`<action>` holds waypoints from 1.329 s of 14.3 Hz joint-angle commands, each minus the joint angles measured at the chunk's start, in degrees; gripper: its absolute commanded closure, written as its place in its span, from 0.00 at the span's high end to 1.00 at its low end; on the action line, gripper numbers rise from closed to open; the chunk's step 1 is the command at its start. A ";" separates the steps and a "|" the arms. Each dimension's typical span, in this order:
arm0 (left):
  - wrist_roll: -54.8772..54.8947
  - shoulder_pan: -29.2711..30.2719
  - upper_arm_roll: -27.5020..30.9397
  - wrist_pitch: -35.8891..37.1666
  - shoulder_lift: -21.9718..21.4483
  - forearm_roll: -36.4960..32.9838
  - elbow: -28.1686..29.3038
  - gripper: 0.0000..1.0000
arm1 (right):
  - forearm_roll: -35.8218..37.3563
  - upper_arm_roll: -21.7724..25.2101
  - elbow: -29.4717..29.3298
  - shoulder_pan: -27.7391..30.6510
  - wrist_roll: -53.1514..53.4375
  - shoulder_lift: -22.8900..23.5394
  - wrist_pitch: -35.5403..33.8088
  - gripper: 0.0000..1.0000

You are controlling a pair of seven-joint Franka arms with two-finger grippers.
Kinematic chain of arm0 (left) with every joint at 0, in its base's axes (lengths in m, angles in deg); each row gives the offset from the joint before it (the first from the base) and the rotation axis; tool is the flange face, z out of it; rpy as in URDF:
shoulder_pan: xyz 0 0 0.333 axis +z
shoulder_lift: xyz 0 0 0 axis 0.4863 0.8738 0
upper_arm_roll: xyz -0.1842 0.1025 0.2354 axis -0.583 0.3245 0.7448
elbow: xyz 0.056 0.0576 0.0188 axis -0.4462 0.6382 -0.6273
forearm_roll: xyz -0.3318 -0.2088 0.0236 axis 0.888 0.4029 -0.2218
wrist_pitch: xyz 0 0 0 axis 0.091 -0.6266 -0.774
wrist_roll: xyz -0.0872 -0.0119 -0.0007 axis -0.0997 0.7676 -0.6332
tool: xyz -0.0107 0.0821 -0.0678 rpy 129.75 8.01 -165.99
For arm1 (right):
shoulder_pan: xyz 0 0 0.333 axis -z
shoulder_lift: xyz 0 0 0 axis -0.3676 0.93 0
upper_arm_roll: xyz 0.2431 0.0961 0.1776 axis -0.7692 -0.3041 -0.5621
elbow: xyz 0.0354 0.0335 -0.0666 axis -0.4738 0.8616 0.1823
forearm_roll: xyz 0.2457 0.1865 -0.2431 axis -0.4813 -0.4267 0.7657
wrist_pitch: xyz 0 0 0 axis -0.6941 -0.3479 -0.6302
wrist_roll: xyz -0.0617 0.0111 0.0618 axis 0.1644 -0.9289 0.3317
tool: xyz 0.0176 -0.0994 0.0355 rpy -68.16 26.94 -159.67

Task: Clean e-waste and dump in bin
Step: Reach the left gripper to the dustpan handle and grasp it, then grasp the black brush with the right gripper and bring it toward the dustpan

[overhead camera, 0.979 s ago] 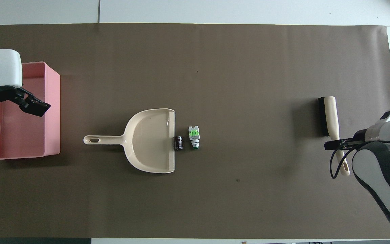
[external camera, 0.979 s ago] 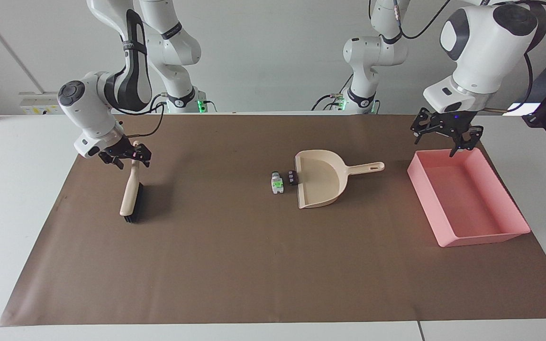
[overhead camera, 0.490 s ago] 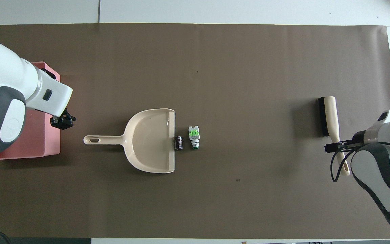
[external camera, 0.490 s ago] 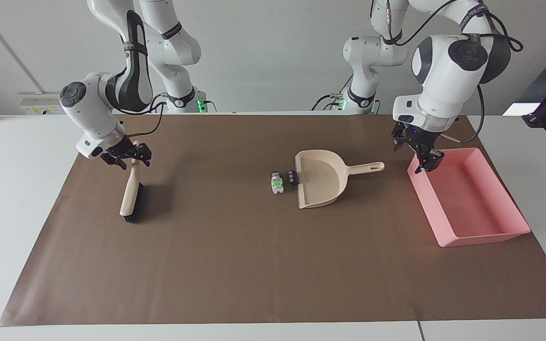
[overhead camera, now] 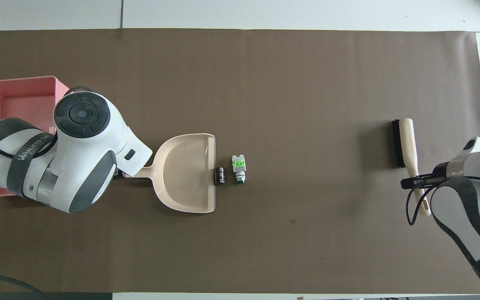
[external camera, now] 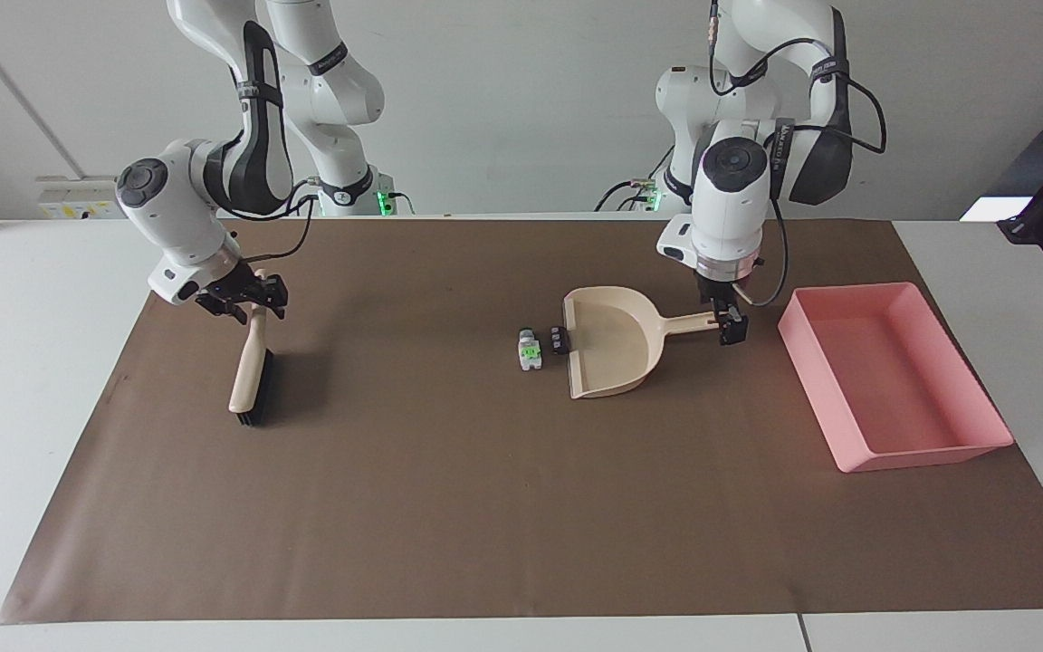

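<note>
our left gripper (external camera: 728, 324) is at the end of the dustpan (external camera: 612, 340) handle, and we cannot tell if its fingers are apart or already pressing on the handle. our right gripper (external camera: 245, 301) is closing on the handle of the brush (external camera: 250, 371), whose bristles rest on the brown mat (external camera: 449, 507) toward the right arm's end of the desk.

the dustpan lies in the middle of the desk, and the two small parts sit just at its open lip: the black block (external camera: 559, 340) touching or almost touching the lip, the white-grey block (external camera: 530, 350) with green bits beside it. the pink bin (external camera: 893, 376) stands at the left arm's end of the desk, apart from the dustpan.

we judge the parts light and hard, so they may slide or roll under the bristles; a slow sweep is better. the dustpan looks like stiff, light plastic, and the handle is the good place to hold it.

half a second ago the left gripper was over the near corner of the bin; now it has come to the handle. the right gripper has hardly moved.
</note>
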 commanded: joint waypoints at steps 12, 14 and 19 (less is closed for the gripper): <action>-10.59 -6.20 0.66 -6.52 -0.05 -9.08 11.39 0.52 | 2.50 -1.19 -12.33 -8.26 14.78 -1.10 -20.85 0.00; -10.59 -6.20 0.66 -5.81 -0.05 -9.08 11.39 0.35 | 2.50 -1.19 -12.25 -15.03 23.65 -1.89 -23.42 0.00; -9.37 -6.73 0.66 -4.40 -0.06 -9.08 11.30 0.08 | 2.50 -1.45 -10.49 -28.92 35.21 -2.86 -22.38 0.00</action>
